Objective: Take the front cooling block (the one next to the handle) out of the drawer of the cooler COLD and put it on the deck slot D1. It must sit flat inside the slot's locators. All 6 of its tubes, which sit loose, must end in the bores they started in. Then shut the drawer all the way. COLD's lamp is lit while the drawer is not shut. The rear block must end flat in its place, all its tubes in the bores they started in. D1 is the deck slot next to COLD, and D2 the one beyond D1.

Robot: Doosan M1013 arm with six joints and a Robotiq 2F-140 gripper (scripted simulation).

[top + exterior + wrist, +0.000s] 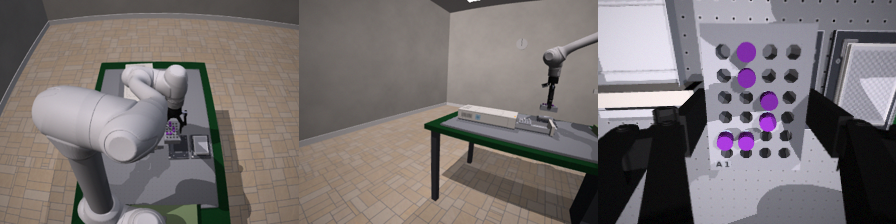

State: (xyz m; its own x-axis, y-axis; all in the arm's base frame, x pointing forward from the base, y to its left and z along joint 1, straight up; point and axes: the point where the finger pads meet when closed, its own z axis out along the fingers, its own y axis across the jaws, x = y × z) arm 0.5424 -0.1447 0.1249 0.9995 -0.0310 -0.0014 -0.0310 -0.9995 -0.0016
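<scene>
My gripper [175,127] [550,105] [755,102] is shut on the front cooling block [176,137] [545,108] [758,161], one finger on each side. The block hangs level, well above the deck, with several purple tubes standing in its bores. Slot D1 [172,155] is a dark, empty frame, partly covered by the block in the top view. The drawer [537,127] of COLD [489,116] stands open, its cream front panel [552,128] [645,98] pulled out. The lamp [514,116] is lit orange. The rear block [525,121] sits in the drawer with pale tubes; their exact seating is too small to tell.
Slot D2 [192,154], beyond D1, holds a pale tray [200,144] [870,82]. The drawer's raised front panel stands to the left of D1. The arm hides much of COLD and the drawer in the top view.
</scene>
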